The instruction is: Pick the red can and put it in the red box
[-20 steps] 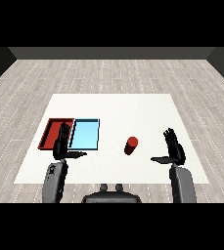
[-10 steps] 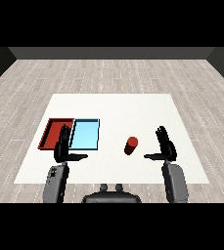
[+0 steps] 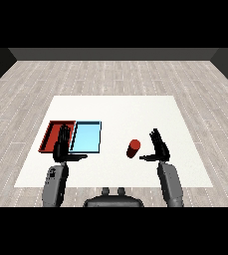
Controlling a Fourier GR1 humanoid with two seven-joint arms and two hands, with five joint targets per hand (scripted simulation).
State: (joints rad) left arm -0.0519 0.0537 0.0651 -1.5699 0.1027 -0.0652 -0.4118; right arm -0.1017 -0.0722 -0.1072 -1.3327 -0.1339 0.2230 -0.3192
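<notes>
Single head view, downward and forward across the white table [image 3: 115, 107].

Bare test room, lab-like rather than a home or a shop. Square white table [image 3: 115, 112] set in the middle of a grey wood-plank floor [image 3: 110, 74], dark wall [image 3: 113, 54] along the far edge. No furniture besides the table. On it only a red tray [image 3: 51, 137], a light blue tray [image 3: 87, 137] touching side by side, and a red can [image 3: 133, 148] standing apart.
</notes>
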